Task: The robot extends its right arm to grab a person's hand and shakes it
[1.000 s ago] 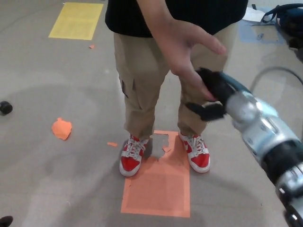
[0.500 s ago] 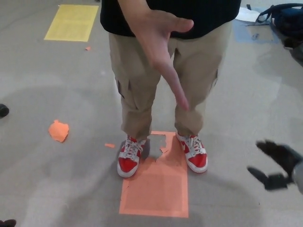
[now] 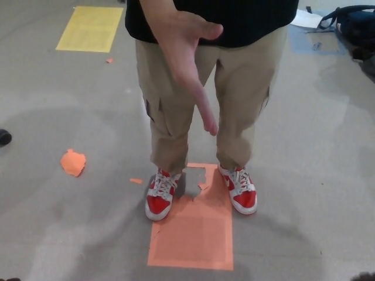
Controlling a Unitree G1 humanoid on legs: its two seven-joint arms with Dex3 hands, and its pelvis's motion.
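Grey floor (image 3: 328, 175) only: right hand has left person's hand (image 3: 184, 52).

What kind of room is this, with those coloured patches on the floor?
Probably an indoor test or lab space. The grey floor carries taped markers: an orange rectangle where a person in red shoes stands, and a yellow rectangle farther back.

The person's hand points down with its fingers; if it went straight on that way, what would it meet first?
The person's hand would probably meet the red shoe first; depth is unclear.
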